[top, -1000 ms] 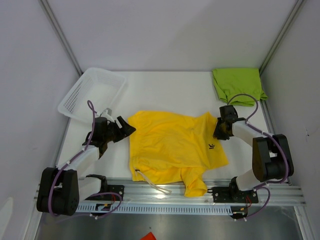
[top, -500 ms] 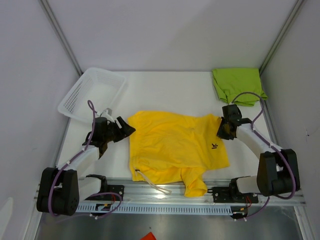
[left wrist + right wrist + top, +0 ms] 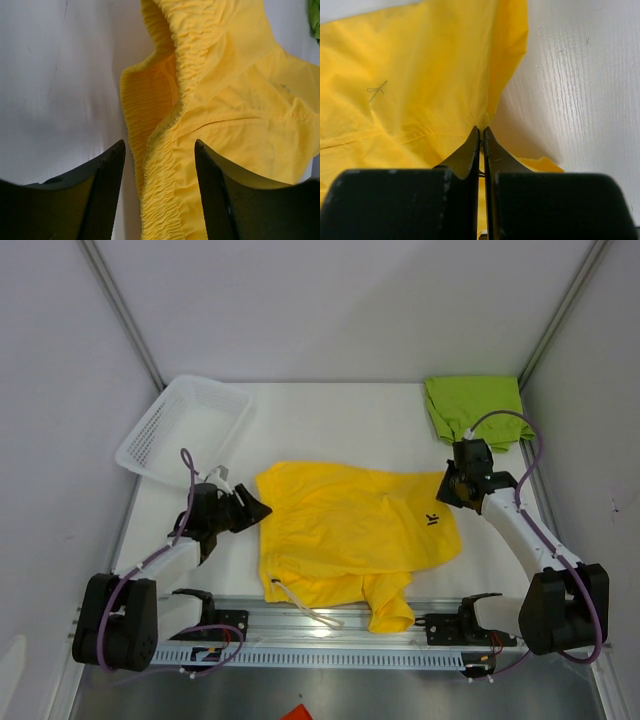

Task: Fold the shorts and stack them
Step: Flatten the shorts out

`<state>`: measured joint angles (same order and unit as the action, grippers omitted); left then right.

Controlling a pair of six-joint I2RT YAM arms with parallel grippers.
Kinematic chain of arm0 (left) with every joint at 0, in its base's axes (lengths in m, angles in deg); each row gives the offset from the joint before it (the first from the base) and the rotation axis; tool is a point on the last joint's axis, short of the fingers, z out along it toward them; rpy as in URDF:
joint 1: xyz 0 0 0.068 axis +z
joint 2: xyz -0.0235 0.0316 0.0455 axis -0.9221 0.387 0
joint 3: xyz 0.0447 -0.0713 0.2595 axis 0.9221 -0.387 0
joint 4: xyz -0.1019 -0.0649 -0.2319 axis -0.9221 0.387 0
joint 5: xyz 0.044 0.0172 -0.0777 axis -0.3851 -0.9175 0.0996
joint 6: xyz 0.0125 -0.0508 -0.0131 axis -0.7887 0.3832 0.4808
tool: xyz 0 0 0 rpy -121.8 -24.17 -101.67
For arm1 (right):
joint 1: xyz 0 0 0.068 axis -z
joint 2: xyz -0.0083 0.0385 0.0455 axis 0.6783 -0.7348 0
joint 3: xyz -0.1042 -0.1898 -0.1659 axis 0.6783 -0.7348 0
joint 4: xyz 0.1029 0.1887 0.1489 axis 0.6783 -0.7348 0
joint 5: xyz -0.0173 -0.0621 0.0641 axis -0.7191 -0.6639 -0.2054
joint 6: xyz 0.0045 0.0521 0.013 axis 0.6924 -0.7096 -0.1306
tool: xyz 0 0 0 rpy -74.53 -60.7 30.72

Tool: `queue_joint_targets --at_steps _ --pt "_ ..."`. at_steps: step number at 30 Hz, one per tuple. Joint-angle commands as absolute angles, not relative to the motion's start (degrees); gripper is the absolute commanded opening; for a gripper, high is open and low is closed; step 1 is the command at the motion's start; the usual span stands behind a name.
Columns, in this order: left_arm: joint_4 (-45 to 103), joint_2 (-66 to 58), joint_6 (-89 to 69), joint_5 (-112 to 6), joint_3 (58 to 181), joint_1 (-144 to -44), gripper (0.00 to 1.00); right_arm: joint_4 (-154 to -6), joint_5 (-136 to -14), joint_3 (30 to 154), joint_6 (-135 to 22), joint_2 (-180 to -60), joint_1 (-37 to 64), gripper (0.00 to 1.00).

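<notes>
The yellow shorts (image 3: 345, 530) lie spread in the middle of the table, white drawstring trailing at the near edge. My left gripper (image 3: 256, 508) is at their left edge, open, its jaws astride the gathered waistband (image 3: 162, 150) with gaps on both sides. My right gripper (image 3: 446, 490) is shut on the yellow fabric (image 3: 420, 90) at the right edge, pinching a thin fold (image 3: 481, 129) lifted off the table. The lime green shorts (image 3: 475, 408) lie folded at the back right corner, behind the right gripper.
A white mesh basket (image 3: 150, 435) stands at the back left, behind the left arm. A metal rail (image 3: 330, 625) runs along the near edge. Grey walls close in both sides and the back.
My right gripper has shut on the shorts' right edge and pulled it up and back toward the right. My left gripper has slid onto the waistband, its jaws narrowing.
</notes>
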<state>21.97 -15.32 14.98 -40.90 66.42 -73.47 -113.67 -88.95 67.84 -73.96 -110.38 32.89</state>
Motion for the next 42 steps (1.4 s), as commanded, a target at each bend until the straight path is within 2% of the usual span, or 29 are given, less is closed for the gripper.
queue_joint_targets --at_steps 1,6,9,10,12,13,14,22,26,31,42 --pt "17.6 -15.78 15.51 -39.31 65.28 -74.88 0.59 -113.27 -88.84 68.47 -72.94 -109.61 32.61 0.0" --pt "15.84 -13.68 15.86 -38.96 65.19 -76.02 0.53 -112.83 -88.49 67.77 -72.76 -109.08 32.69 0.0" --pt "13.74 -11.31 16.65 -37.99 65.54 -76.37 0.42 -111.7 -88.22 66.63 -72.76 -108.91 32.69 0.0" --pt "13.3 -10.69 16.65 -37.64 65.89 -76.46 0.32 -111.43 -88.14 66.37 -72.85 -108.99 32.78 0.0" --pt "13.82 -9.72 16.22 -37.46 67.73 -76.46 0.19 -110.56 -88.05 65.58 -73.02 -108.73 32.96 0.0" --pt "14.52 -9.28 16.22 -37.37 68.52 -76.46 0.07 -110.29 -87.96 64.62 -73.2 -108.38 33.39 0.0" --pt "14.78 -9.45 16.22 -37.11 68.88 -76.37 0.01 -109.85 -87.61 64.0 -73.2 -107.94 33.74 0.0" --pt "24.97 -22.62 17.88 -39.4 72.48 -74.62 0.0 -106.77 -83.12 59.42 -73.29 -100.56 44.63 0.0" --pt "29.81 -30.53 18.5 -39.04 74.5 -74.26 0.0 -104.05 -76.03 57.06 -74.08 -94.69 49.3 0.0" --pt "35.87 -34.23 17.89 -39.13 76.96 -73.91 0.0 -102.55 -75.04 56.43 -73.9 -92.47 50.71 0.0" --pt "36.85 -35.38 20.87 -32.1 80.91 -73.12 0.0 -101.58 -70.21 58.71 -74.16 -90.89 53.43 0.0"
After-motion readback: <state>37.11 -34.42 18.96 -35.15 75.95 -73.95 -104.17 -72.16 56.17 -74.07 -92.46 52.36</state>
